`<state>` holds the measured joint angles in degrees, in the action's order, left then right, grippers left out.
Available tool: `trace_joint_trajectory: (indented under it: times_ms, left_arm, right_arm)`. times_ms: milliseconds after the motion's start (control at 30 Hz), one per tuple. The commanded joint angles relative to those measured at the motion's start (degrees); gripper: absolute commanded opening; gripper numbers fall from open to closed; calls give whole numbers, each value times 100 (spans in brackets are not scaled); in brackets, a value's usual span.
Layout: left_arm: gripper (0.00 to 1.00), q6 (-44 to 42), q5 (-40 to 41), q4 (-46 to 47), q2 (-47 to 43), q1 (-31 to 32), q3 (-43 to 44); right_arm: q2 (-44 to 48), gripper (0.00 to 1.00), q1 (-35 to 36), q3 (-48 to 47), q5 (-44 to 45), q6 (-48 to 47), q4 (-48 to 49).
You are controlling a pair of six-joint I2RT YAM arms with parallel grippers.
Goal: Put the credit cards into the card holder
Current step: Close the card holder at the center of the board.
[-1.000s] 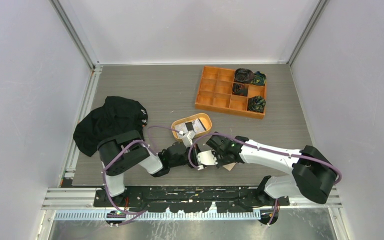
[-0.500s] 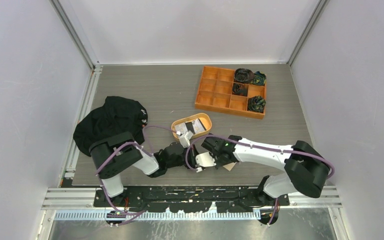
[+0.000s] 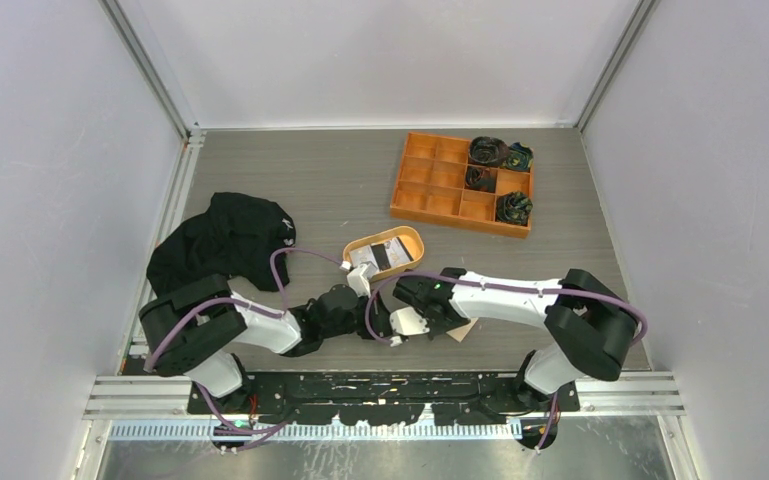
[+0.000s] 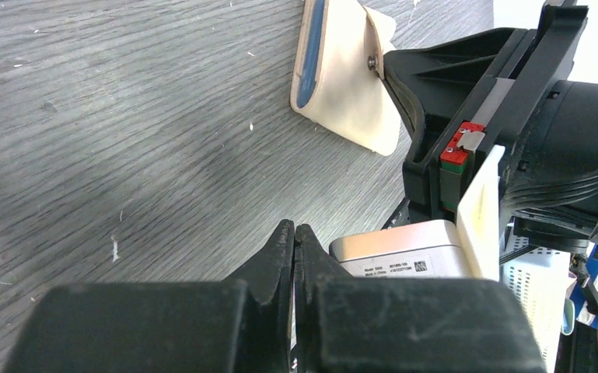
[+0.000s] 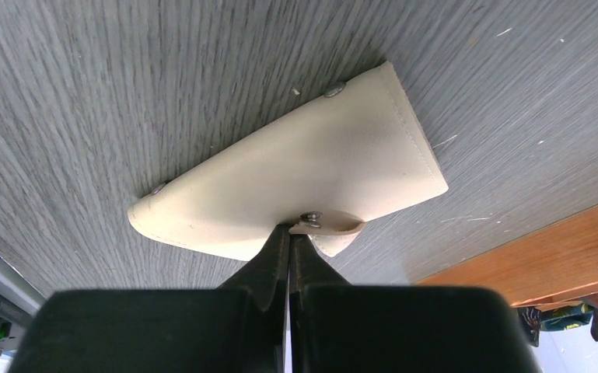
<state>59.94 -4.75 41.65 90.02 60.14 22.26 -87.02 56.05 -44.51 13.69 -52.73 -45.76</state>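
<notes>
Beige and leather-like, the card holder (image 5: 295, 179) lies on the table just near of the tray (image 3: 400, 230). It looks light and floppy, so its snap tab (image 5: 326, 226) is the best place to take hold. The right gripper (image 5: 289, 233), jaws together, seems to pinch that tab, though the contact is partly hidden. The left gripper (image 4: 294, 233) is closed on nothing, beside it. Thin, slippery cards (image 3: 380, 256) lie in the tray, and a blue edge (image 4: 309, 47) shows inside the card holder.
</notes>
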Motion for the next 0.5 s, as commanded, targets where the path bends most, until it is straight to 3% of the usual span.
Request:
trace_joint_trajectory:
  times_ms: [0, 233, 467]
  left_arm:
    - [0, -139, -16, 232, -274, 0, 59]
    - [0, -193, -70, 215, -305, -2, 42]
    - [0, -367, 172, -404, -896, -2, -108]
  right_arm:
    - [-366, 1, 27, 287, -885, 345, 68]
    - [-45, 1, -18, -195, -946, 214, -270]
    - [-1013, 1, 49, -624, -1007, -159, -772]
